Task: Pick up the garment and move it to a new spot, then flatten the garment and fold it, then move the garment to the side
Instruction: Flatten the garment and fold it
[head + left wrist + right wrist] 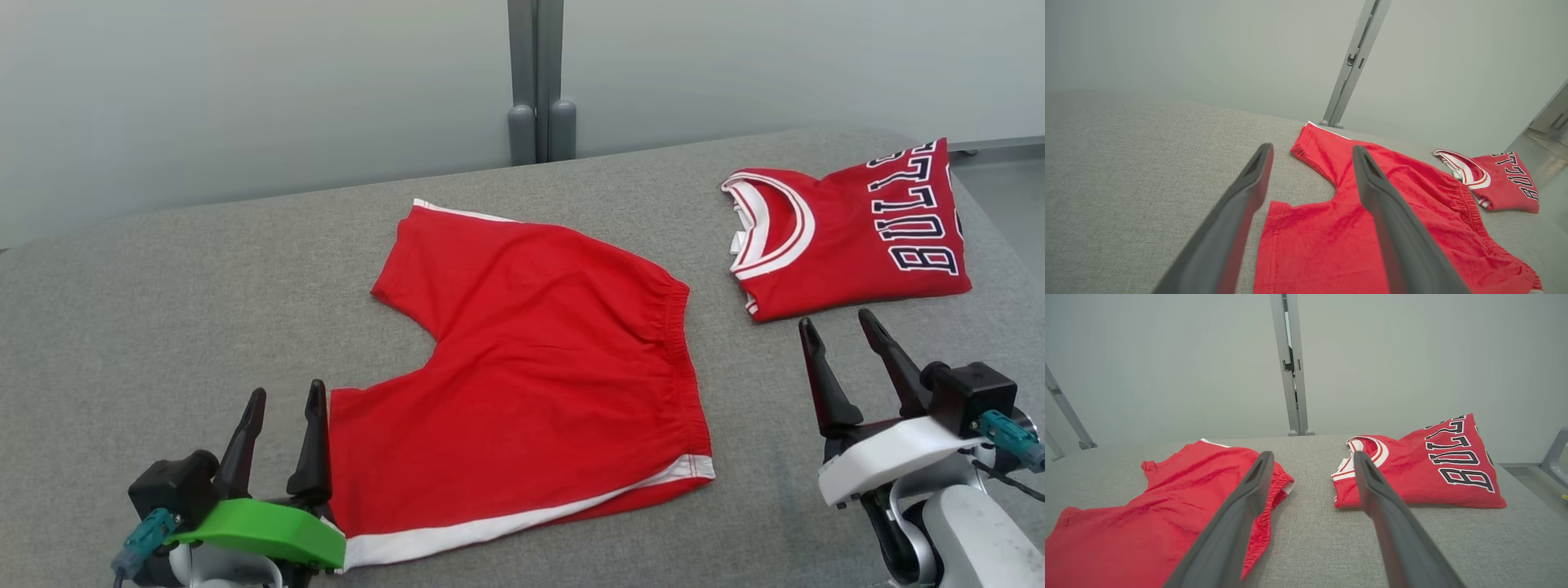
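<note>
Red shorts [531, 359] with white side trim lie spread flat in the middle of the grey table [163, 310], waistband to the right. My left gripper [282, 396] stands open at the near left, by the nearer leg hem; in the left wrist view the shorts [1331, 237] lie under its spread fingers [1380, 196]. My right gripper [841, 322] is open at the near right, between the waistband and a folded jersey, holding nothing. The right wrist view shows the shorts [1147, 522] at left.
A folded red jersey [857, 237] with dark lettering lies at the table's far right corner, also seen as jersey [1425, 473]. A grey wall with a vertical post [535, 82] runs behind the table. Bare grey cloth stretches to the left.
</note>
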Tool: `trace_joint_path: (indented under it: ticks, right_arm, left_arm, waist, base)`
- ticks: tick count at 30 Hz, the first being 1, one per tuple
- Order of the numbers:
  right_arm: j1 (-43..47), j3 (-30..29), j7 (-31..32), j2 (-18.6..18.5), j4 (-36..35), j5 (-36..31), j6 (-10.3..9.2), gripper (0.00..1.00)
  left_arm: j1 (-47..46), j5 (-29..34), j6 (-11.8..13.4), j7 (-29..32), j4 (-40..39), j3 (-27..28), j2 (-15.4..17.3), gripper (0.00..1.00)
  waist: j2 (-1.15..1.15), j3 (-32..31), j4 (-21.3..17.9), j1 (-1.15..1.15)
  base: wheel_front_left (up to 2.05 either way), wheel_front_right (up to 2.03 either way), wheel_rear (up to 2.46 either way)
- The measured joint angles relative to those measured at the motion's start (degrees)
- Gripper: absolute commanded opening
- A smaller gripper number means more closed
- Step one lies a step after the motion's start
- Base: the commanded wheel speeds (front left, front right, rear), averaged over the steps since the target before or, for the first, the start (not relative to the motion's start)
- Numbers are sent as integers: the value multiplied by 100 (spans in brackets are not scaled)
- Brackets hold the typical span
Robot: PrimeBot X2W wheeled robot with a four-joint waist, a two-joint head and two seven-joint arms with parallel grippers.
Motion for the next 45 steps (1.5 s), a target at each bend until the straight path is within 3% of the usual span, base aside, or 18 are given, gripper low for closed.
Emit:
trace_joint_path:
  ticks: [9,18,41,45]
  right_arm:
    - [-68,-116,0,162,-274,-86,-94,100]
    - [84,-92,0,285,-283,-171,-102,100]
    - [203,-35,0,422,-316,-347,-134,100]
    - [297,115,0,342,-159,-444,36,100]
  left_arm:
    - [223,268,323,0,-68,181,-59,100]
    - [509,439,456,0,-186,343,-78,100]
    - [794,643,513,0,-394,345,-92,100]
    - [826,625,485,0,-192,165,-92,100]
  waist:
    - [0,-68,66,0]
    - [0,-136,131,0]
    - [0,-159,171,0]
    - [0,-145,185,0]
  base:
    - [0,0,0]
    - [0,0,0]
    - [0,0,0]
    - [0,0,0]
